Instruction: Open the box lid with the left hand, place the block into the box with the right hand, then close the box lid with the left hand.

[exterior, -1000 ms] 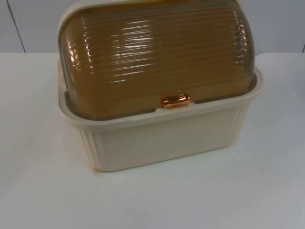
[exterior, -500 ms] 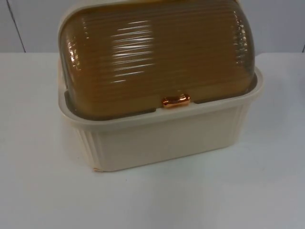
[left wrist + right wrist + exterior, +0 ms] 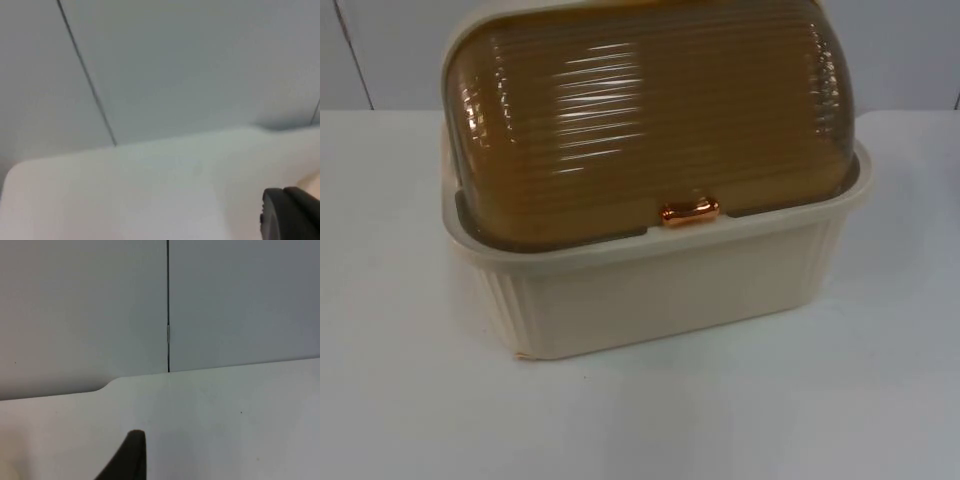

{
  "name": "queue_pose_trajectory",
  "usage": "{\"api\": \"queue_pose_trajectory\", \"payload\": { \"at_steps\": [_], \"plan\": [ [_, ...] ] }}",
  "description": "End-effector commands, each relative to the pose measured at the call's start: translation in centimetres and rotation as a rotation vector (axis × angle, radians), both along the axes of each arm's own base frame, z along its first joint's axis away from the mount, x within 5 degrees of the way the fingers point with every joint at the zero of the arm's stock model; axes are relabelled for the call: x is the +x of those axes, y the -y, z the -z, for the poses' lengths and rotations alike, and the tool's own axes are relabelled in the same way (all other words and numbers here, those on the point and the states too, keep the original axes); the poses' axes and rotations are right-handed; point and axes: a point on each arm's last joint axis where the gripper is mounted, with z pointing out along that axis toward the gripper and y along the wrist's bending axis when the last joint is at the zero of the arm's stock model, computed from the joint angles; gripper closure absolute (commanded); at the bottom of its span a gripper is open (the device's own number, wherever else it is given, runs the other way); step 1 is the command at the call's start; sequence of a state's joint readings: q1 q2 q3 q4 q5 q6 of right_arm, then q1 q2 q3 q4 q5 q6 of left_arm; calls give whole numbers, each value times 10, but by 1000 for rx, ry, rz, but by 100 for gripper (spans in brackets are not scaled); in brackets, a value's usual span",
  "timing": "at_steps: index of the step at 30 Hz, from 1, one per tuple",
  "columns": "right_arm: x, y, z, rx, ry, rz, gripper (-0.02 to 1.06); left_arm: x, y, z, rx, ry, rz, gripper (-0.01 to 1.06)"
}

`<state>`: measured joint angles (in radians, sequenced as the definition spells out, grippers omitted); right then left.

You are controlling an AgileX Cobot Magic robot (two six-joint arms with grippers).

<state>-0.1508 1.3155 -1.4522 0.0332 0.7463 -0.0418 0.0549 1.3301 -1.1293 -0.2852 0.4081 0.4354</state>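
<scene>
A: Top view, item one?
B: Cream box [image 3: 660, 290] on the white table [image 3: 820, 410], amber ribbed lid [image 3: 650, 120] closed, copper latch [image 3: 689, 211] at its front rim. Grey partition wall [image 3: 900, 50] behind.

A: Left wrist view?
B: Left gripper [image 3: 292, 215]: one black fingertip over bare table; wall with a dark seam beyond it. Grip state: cannot tell.

A: Right wrist view?
B: Right gripper [image 3: 127, 460]: one black fingertip over table; seamed wall ahead. Grip state: cannot tell.
</scene>
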Motion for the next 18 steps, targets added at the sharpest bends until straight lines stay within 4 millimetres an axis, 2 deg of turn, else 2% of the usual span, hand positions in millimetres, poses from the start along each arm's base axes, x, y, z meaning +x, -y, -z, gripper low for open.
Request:
{"api": "queue_pose_trajectory", "payload": {
  "at_steps": [1, 4, 8, 18],
  "plan": [
    [-2, 1, 1, 3, -4, 3, 0, 0, -7, -3, 59, -55, -44, 105],
    [-2, 1, 1, 3, -4, 3, 0, 2, -13, -11, 121, -53, -92, 105],
    [-2, 1, 1, 3, -6, 3, 0, 2, 0, -27, 22, 48, -82, 105],
    [-2, 0, 1, 5, -6, 3, 0, 3, 6, -26, 9, 50, -63, 105]
  ]
}}
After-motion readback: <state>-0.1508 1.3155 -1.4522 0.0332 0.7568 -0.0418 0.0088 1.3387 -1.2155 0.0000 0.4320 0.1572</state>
